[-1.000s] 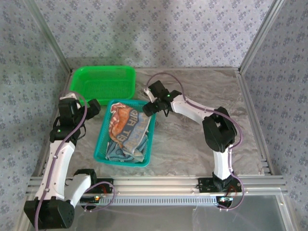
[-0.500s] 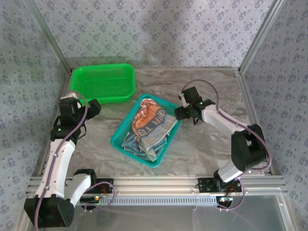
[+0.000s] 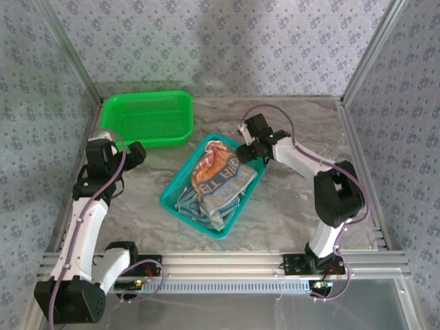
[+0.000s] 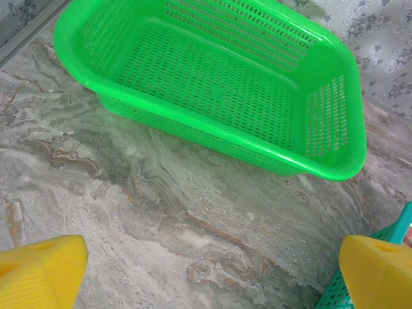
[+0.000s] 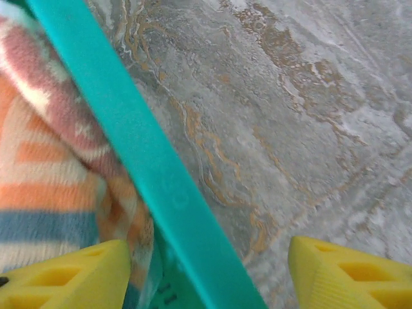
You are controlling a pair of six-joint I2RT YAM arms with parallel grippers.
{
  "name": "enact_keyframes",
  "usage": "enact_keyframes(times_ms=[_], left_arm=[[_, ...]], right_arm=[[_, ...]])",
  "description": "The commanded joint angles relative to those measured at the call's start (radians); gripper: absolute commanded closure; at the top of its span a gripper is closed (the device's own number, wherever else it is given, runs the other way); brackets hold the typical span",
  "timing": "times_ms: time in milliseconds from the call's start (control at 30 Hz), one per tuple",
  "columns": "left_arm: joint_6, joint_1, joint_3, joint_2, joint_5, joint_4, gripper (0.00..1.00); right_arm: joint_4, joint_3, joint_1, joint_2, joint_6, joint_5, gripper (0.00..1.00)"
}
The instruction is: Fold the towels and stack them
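Observation:
The towels lie bunched in a teal mesh basket (image 3: 180,204) at mid-table. An orange, white and blue-grey striped towel (image 3: 218,173) with block letters is on top, and light blue cloth (image 3: 192,206) shows beneath it. My right gripper (image 3: 246,152) is at the basket's far right rim. In the right wrist view the gripper (image 5: 206,273) is open. The teal rim (image 5: 148,167) runs between its yellow fingertips (image 5: 64,277), and the striped towel (image 5: 45,161) lies on the inner side. My left gripper (image 3: 132,155) hangs open over bare table, with nothing inside the gripper (image 4: 206,277).
An empty green mesh basket (image 3: 148,118) stands at the back left, and the green basket (image 4: 212,84) lies just ahead of the left fingers. A corner of the teal basket (image 4: 327,300) shows at that view's lower right. Marbled table (image 3: 295,206) lies bare to the right, with metal frame rails around it.
The teal basket with the towels slid right and turned. My right gripper swung out to the right, then came back onto the basket's far right rim. The left arm stayed still.

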Motion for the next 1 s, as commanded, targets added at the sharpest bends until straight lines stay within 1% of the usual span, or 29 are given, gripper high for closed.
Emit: enact_keyframes(times_ms=[0,100,167,200,333,433,500,600,700,767,800,900,967], left_arm=[[-0.001,-0.008,0.01,-0.03,0.006,-0.025,0.0],[0.005,-0.008,0.01,-0.039,-0.004,-0.036,0.0],[0.01,-0.009,0.012,-0.04,-0.007,-0.039,0.0],[0.011,-0.008,0.012,-0.038,-0.007,-0.038,0.0],[0.016,-0.01,0.016,-0.024,-0.001,-0.021,0.0],[0.019,-0.009,0.018,-0.009,0.002,-0.01,0.0],[0.024,-0.01,0.023,0.002,0.008,-0.007,0.0],[0.034,-0.011,0.029,0.008,0.009,-0.005,0.0],[0.037,-0.011,0.028,0.01,0.01,-0.001,0.0],[0.038,-0.011,0.024,0.013,0.01,0.003,0.0],[0.039,-0.011,0.023,0.015,0.01,0.003,0.0],[0.044,-0.011,0.028,0.025,0.006,-0.003,0.0],[0.045,-0.012,0.034,0.033,0.007,-0.008,0.0]], right_arm=[[-0.032,0.027,-0.027,0.034,-0.013,-0.033,0.42],[-0.012,-0.031,-0.068,-0.012,0.011,-0.02,0.46],[-0.013,-0.071,-0.114,-0.051,0.025,-0.023,0.57],[-0.007,-0.095,-0.139,-0.076,0.032,-0.014,0.58],[0.024,-0.186,-0.229,-0.159,0.036,0.033,0.57],[0.047,-0.221,-0.297,-0.189,0.025,0.094,0.57],[0.059,-0.226,-0.359,-0.192,0.029,0.119,0.58],[0.066,-0.203,-0.452,-0.182,0.042,0.121,0.58],[0.066,-0.16,-0.524,-0.147,0.048,0.126,0.59],[0.062,-0.127,-0.575,-0.102,0.066,0.119,0.61],[0.059,-0.078,-0.599,-0.075,0.074,0.121,0.62],[0.055,-0.002,-0.658,0.006,0.086,0.125,0.61],[0.047,0.039,-0.68,0.044,0.086,0.125,0.61]])
